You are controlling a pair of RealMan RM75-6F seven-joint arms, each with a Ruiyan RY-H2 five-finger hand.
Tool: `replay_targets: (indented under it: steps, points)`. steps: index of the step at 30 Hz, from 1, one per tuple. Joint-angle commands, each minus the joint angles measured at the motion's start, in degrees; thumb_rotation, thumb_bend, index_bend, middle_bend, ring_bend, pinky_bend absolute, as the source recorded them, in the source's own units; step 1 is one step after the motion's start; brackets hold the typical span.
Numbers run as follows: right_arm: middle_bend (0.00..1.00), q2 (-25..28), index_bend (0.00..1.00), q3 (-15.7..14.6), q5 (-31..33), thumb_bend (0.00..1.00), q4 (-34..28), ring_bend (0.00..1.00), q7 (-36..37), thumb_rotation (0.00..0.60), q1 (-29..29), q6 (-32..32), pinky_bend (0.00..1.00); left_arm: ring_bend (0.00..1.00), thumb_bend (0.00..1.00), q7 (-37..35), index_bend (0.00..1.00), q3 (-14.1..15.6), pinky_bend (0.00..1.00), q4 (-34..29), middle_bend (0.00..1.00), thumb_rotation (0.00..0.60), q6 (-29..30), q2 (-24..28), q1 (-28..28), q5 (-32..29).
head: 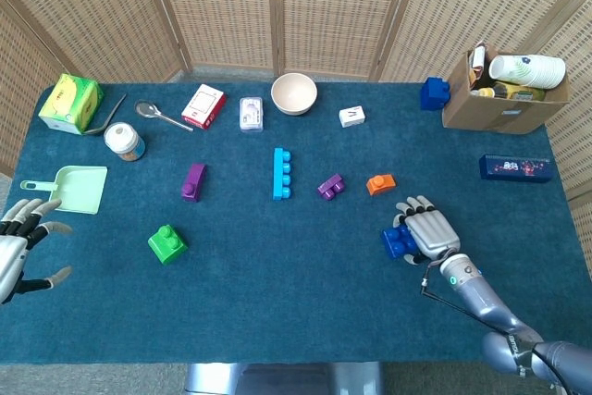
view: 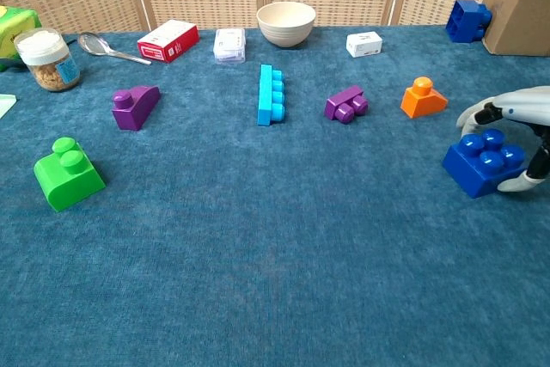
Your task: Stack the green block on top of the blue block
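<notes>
The right hand [head: 428,231] curls over the blue block [head: 399,241], fingers wrapped on its far side and thumb at its near side, gripping it on the counter [head: 296,302]. Far to the left of that block, the left hand [head: 17,252] hangs spread and holding nothing at the counter's edge. The green block [head: 166,243] sits well left of the blue block, nearer the left hand. Beyond the blue block lie an orange block [head: 379,183] and a purple block [head: 330,187].
</notes>
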Motion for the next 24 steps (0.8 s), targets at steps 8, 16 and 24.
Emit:
replay_targets:
  steps: [8,16,24]
  points:
    - [0.14,2.02,0.46,1.08,-0.29,0.23,-5.87,0.00,1.27,0.600,0.95,-0.04,0.00,0.07,0.26,-0.44,0.35,-0.13,0.00,0.38,0.13,0.600,0.47,0.28,0.12,0.08]
    - [0.15,4.12,0.45,2.95,-0.01,0.23,-13.10,0.00,1.65,0.600,3.37,-1.02,0.00,0.07,0.26,-0.85,0.35,-0.19,0.00,0.78,0.13,0.600,0.21,0.20,0.03,-0.17]
    - [0.15,2.94,0.44,5.22,1.81,0.23,-16.73,0.00,1.55,0.600,8.03,-3.91,0.00,0.07,0.26,-1.53,0.35,-0.30,0.00,1.71,0.13,0.600,-0.21,-0.02,-0.03,-0.78]
